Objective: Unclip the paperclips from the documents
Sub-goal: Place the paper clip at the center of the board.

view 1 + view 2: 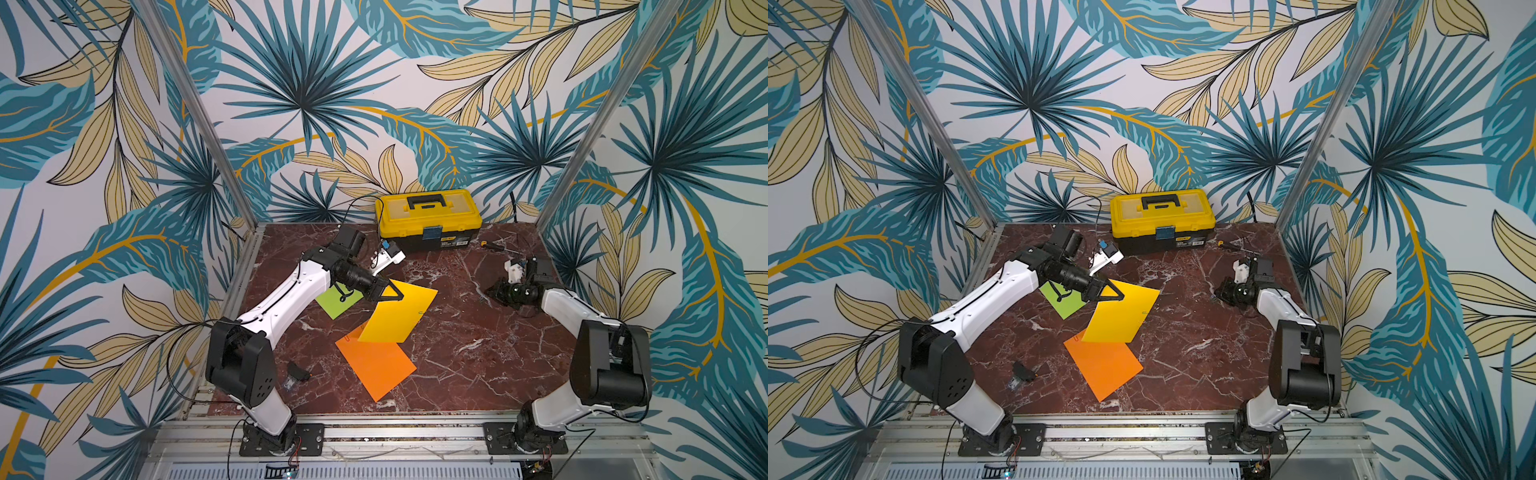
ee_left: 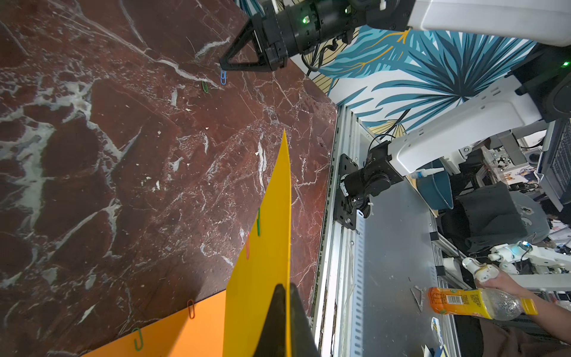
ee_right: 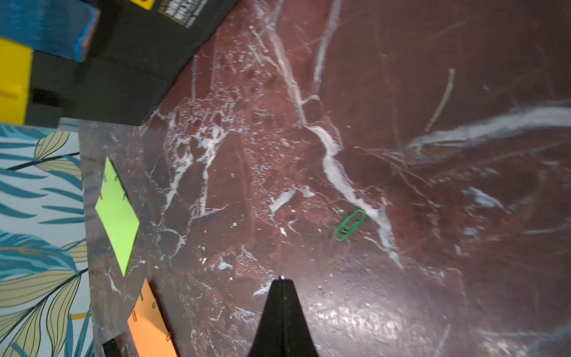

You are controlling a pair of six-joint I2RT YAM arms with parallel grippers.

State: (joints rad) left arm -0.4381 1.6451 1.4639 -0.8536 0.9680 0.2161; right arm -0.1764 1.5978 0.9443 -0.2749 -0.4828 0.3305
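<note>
- The left gripper (image 1: 399, 296) is clamped on the top corner of the yellow sheet (image 1: 399, 320). It holds the sheet tipped up over the middle of the tabletop (image 1: 478, 365).
- A green clip (image 2: 258, 222) and a red clip (image 2: 247, 245) sit on one edge of that sheet. In both top views this edge faces the right edge of the tabletop.
- The right gripper (image 3: 281, 279) has its tips pressed together. I cannot tell if it pinches anything. It is low, near the right edge and toward the back.
- From the right gripper, the clipped edge lies toward the middle, well apart. I think this free arm must reach across.
- A loose green clip (image 3: 349, 225) lies on the tabletop near the right gripper.
- The orange sheet (image 1: 376, 365) and the lime green sheet (image 1: 334, 303) lie flat with clips on.
</note>
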